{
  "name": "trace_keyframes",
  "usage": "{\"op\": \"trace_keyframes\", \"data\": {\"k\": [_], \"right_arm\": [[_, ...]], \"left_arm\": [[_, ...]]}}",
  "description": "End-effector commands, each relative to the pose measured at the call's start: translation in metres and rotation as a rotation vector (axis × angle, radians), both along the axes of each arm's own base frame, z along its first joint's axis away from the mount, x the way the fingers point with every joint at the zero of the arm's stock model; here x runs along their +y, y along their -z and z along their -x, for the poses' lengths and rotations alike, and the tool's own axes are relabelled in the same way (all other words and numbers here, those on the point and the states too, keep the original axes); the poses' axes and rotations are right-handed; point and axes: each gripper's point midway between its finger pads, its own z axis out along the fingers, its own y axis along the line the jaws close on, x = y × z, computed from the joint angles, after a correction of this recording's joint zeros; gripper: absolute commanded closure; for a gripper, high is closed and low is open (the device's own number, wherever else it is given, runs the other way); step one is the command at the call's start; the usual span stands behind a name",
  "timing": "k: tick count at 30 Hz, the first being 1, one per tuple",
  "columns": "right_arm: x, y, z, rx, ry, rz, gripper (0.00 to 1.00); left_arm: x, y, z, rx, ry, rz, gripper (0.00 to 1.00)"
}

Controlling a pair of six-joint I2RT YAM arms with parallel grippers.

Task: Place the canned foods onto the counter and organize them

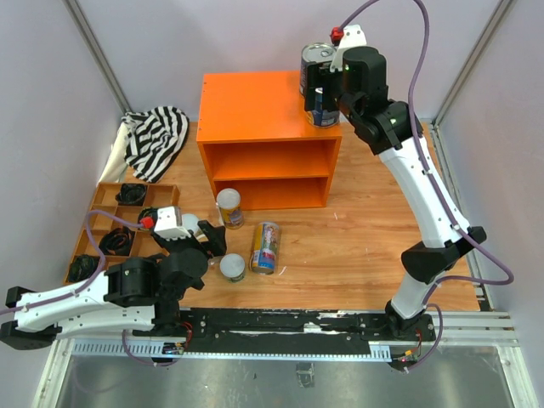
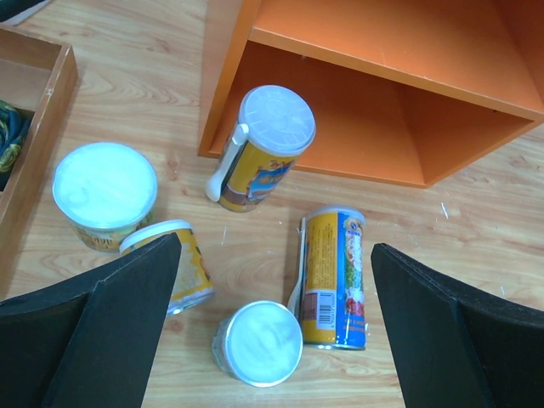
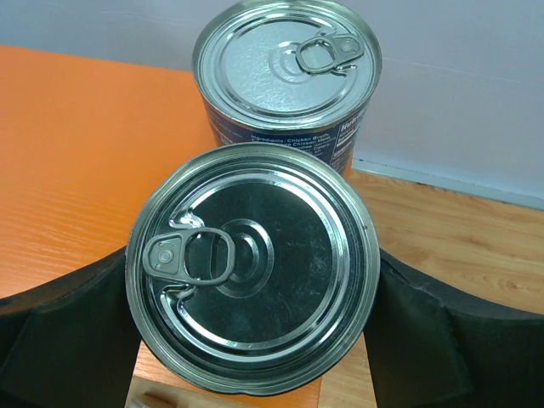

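My right gripper (image 1: 324,100) is shut on a wide blue-labelled can (image 3: 255,268) with a silver pull-tab top. The can stands at the front right corner of the orange counter (image 1: 255,106). A second blue can (image 3: 285,64) stands upright just behind it. My left gripper (image 2: 274,289) hangs open over the wooden table, holding nothing. Below it are a small white-lidded can (image 2: 259,344), a tall colourful can lying on its side (image 2: 336,276), a small can on its side by the left finger (image 2: 174,263), a wider white-lidded can (image 2: 106,191) and a tall upright can (image 2: 272,140).
A brown compartmented tray (image 1: 109,194) with dark items sits at the left. A striped cloth (image 1: 157,136) lies behind it, beside the counter. The counter's inner shelf (image 2: 399,51) opens toward the arms. Walls close in the table on three sides.
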Motion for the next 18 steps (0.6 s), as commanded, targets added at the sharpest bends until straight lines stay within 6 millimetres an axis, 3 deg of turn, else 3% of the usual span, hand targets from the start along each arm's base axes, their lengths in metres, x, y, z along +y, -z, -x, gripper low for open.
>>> {"op": "trace_keyframes", "data": {"k": [1, 4, 8, 14, 16, 18], "right_arm": [[-0.003, -0.050, 0.009, -0.130, -0.008, -0.126, 0.51], [-0.004, -0.047, 0.011, -0.132, -0.009, -0.131, 0.31], [-0.005, -0.047, 0.013, -0.130, -0.013, -0.132, 0.19], [-0.003, -0.053, 0.018, -0.137, -0.034, -0.142, 0.09], [-0.003, -0.056, 0.020, -0.140, -0.040, -0.147, 0.00], [-0.001, -0.060, 0.023, -0.146, -0.054, -0.155, 0.02]], "left_arm": [[-0.003, -0.005, -0.001, -0.013, 0.002, 0.008, 0.01], [-0.007, -0.003, -0.001, -0.005, 0.012, -0.007, 0.01], [-0.012, -0.002, -0.001, 0.005, 0.017, -0.021, 0.01], [-0.016, -0.002, -0.001, 0.020, 0.018, -0.016, 0.01], [-0.017, -0.001, -0.001, 0.026, 0.019, -0.015, 0.01], [-0.019, 0.001, -0.001, 0.033, 0.018, -0.016, 0.01]]}}
